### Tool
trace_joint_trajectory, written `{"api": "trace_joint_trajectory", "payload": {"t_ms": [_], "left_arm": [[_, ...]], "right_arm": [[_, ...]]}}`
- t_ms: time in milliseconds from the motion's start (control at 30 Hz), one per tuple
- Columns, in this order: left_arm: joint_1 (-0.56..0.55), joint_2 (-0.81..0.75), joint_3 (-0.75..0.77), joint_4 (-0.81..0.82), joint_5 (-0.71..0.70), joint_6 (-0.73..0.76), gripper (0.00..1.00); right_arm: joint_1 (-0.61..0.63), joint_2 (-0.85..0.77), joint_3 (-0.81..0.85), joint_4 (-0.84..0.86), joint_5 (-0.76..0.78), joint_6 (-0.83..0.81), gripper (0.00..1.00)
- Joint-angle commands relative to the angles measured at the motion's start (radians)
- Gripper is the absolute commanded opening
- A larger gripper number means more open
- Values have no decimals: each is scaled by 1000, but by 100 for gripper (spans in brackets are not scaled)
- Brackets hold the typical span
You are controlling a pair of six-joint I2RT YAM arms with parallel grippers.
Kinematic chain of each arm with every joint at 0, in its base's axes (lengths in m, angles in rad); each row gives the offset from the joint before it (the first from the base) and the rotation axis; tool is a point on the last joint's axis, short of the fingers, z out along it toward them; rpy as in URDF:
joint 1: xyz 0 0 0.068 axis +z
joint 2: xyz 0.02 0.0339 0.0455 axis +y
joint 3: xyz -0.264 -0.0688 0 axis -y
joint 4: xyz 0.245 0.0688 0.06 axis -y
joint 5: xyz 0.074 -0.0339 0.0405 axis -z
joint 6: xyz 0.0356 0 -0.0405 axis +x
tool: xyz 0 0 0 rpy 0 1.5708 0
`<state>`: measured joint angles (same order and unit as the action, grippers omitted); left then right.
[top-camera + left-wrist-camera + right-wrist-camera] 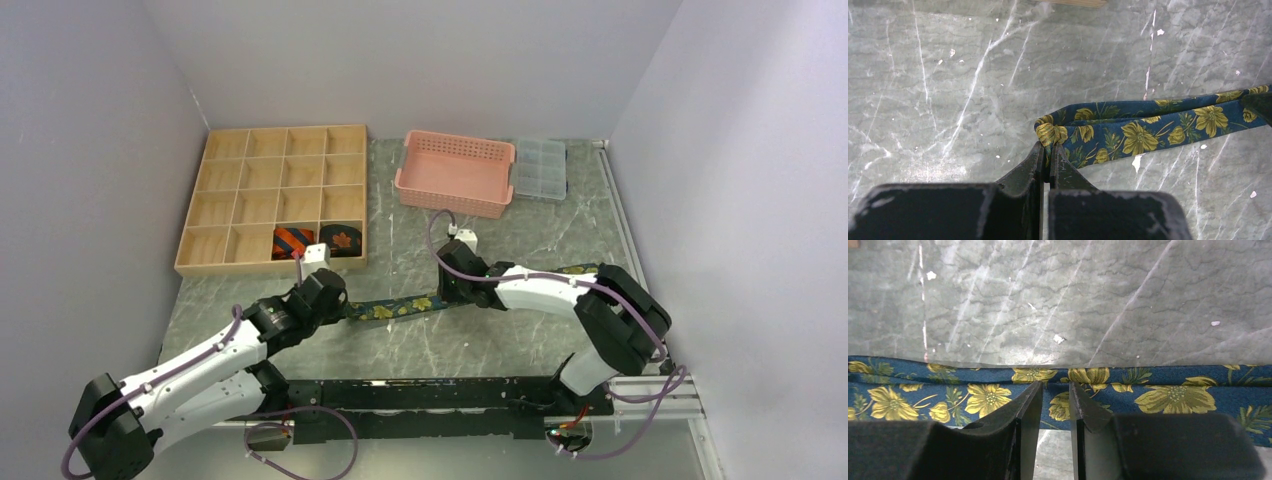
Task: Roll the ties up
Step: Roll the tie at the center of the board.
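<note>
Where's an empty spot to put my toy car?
Bare marble lies between the wooden tray and pink basket, and between the floral tie and the arm bases. Crowded along the tie, where the left pincer and right pincer sit.

Floral tie (1148, 130) of soft woven cloth with a faint sheen, left gripper (1048, 152) in matt black plastic (edges scuffed grey), beneath it a smooth marble-look tabletop (973, 75) flecked with white chips, beyond it a pale bare-wood compartment tray (270, 175), a pink perforated plastic basket (450, 203)
</note>
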<state>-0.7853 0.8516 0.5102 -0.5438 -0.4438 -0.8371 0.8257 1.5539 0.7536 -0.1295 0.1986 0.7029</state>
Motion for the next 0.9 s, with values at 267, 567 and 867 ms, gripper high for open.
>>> {"api": "trace_joint_trajectory", "payload": {"t_ms": [267, 567, 867], "left_arm": [[-4, -1, -16, 22, -31, -48, 3], [-5, 7, 0, 6, -31, -47, 8], [-3, -75, 20, -84, -75, -64, 64]], "right_arm": [[152, 45, 175, 51, -191, -128, 43], [242, 177, 270, -77, 5, -144, 53], [242, 126, 231, -49, 18, -132, 55]]}}
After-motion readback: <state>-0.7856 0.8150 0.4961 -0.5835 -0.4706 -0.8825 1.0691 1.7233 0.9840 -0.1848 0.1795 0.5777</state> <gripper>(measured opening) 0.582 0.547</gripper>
